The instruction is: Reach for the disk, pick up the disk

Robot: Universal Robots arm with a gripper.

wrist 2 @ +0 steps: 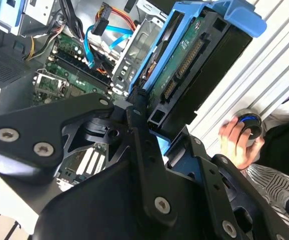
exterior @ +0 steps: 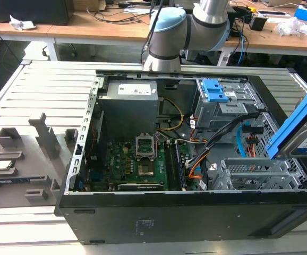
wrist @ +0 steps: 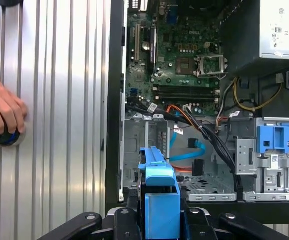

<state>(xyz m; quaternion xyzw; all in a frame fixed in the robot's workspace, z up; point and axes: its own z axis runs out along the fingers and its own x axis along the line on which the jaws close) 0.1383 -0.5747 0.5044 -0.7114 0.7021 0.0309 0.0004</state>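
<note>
The gripper is clamping the disk between its black fingers, which are pressing together on the drive's upper end. In the second wrist view the drive's dark underside and green circuit board are facing the camera, with the blue bracket wrapping its edges. In the first wrist view the disk is showing edge-on, its blue bracket standing up between the 2 black finger linkages of the gripper.

In the exterior view the disk is hanging tilted in the air above the open computer case, over the case's corner at the exterior view's right, clear of the grey metal drive cage beneath it. The case is lying on its side on a ribbed metal table, with the green motherboard and the grey power supply exposed inside it. A second cage with blue clips is sitting at the case's far edge, below the arm's pale-blue joint. Grey fixture blocks are standing on the table beside the case, at the exterior view's left.

In both wrist views a person's hand is resting on a round blue-and-black knob on the ribbed table outside the case.
</note>
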